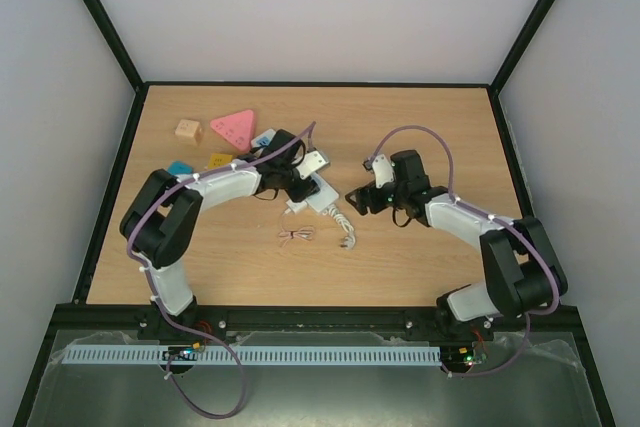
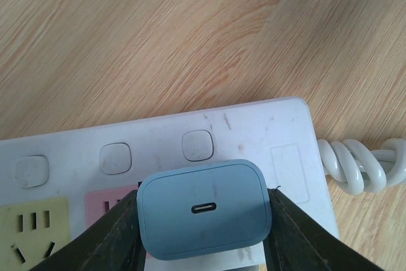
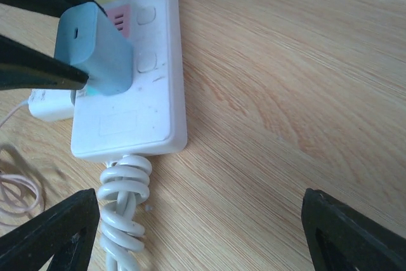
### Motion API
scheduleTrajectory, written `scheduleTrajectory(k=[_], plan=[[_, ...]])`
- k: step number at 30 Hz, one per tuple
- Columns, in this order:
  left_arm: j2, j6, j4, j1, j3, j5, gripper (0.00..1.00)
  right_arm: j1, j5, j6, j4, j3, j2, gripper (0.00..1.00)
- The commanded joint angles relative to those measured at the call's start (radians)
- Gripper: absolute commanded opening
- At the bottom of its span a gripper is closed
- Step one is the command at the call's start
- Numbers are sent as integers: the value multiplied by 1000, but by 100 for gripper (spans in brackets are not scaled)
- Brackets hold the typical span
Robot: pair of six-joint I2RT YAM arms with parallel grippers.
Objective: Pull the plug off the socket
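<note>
**Two fingers pinch the plug as it sits in the socket**

Both arms reach toward the middle of the counter [image 1: 420,257], where the socket [image 2: 254,131], a long white power strip, lies flat on the wood. The plug [image 3: 95,46], a pale blue boxy adapter with a small slot in its outer face, stands in the outlet nearest the strip's cord end, right beside the pink patch, with the yellow patch one place further along. Its base meets the strip's face with no gap that can be seen.

The left hand [image 2: 204,204] is closed narrow onto the plug: one dark finger [image 2: 108,239] presses one side of it and the other finger presses the opposite side, so the adapter fills the space between them.

The right hand [image 3: 196,201] is spread wide and holds nothing. Its fingertips sit far apart, low over the wood just past the cord end of the strip, touching neither plug nor socket.

A thick white curled cord [image 3: 124,201] leaves that end of the strip. A small white adapter [image 3: 47,105] lies just beside the strip's long edge, and a thin pinkish cable [image 3: 16,188] loops on the wood near it.

Toward the far left lie a pink triangle [image 1: 235,127], an orange cube [image 1: 188,130] and a few blue and yellow blocks, well apart from the hands.
</note>
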Motion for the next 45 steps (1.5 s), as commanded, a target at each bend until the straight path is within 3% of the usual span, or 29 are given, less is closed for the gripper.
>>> scheduleTrajectory(k=[1, 15, 23, 45], plan=[[-22, 52, -15, 29, -29, 67, 42, 43, 0, 7, 100, -11, 31, 85], [-43, 54, -8, 31, -46, 79, 40, 201, 85, 42, 404, -91, 157, 90], [-31, 50, -8, 32, -44, 87, 40, 225, 94, 40, 520, -109, 238, 90], [-11, 33, -17, 29, -28, 107, 38, 264, 123, -8, 636, -67, 378, 90]])
